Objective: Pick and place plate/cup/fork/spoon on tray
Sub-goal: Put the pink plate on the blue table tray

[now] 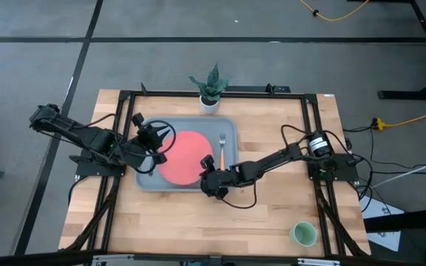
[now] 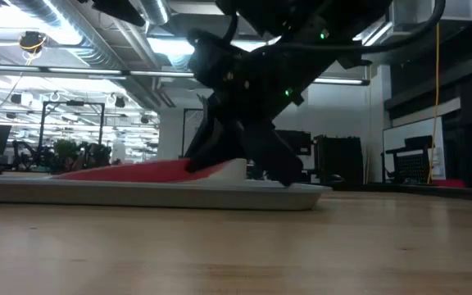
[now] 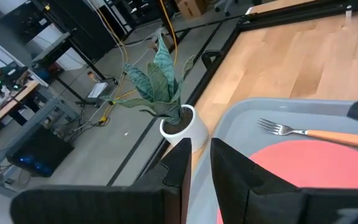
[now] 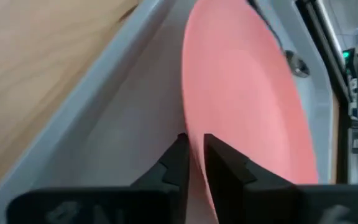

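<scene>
Your right hand (image 1: 207, 179) is clamped on the near edge of the plate (image 1: 186, 157), which sits tipped in the tray (image 1: 228, 125). The cup (image 1: 302, 234) waits far right, nearest that arm.

Grey floor (image 1: 35, 81) with dark seams, yellow cable (image 1: 339, 15), ceiling strip lights (image 2: 72, 33), dark cabinets (image 2: 338, 160)

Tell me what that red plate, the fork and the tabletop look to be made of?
The flat round coral-red plate looks like matte plastic: even colour, soft sheen. The small fork has shiny silver tines, likely metal, and a slim orange handle, probably plastic. The pale planked wooden table shows grain and board seams, so wood, maybe sealed.
</scene>
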Robot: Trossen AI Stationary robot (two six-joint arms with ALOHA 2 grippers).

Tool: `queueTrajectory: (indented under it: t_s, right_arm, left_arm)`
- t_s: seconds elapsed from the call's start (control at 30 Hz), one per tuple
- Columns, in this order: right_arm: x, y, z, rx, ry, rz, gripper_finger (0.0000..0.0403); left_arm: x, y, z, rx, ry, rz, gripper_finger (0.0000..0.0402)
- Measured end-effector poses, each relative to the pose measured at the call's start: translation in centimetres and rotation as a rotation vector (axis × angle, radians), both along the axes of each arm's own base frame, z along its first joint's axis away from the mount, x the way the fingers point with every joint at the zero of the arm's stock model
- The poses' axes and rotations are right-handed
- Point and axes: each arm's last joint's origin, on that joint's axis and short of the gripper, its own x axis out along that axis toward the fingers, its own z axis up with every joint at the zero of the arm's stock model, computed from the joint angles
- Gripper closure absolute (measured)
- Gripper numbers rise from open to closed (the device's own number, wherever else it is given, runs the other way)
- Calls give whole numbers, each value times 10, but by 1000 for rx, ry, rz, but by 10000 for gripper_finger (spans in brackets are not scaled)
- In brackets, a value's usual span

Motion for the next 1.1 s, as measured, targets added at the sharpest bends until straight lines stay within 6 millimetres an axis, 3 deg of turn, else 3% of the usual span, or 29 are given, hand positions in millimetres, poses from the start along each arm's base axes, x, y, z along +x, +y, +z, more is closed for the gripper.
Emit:
queueTrajectory:
  t_s: [0.5,0.7,0.87,1.1]
  right_arm:
    - [-1,1,-1,-26,-6,-63,335]
    - [-9,9,-6,-13,49,-98,334]
    - [-14,18,-5,-111,26,-156,334]
    - [-11,36,11,-212,-44,-196,334]
  left_arm:
    - [1,-1,-1,-32,11,-39,348]
    - [1,-1,-1,-31,11,-38,348]
    - [1,-1,-1,-31,12,-38,348]
    - [1,-1,-1,-31,12,-38,348]
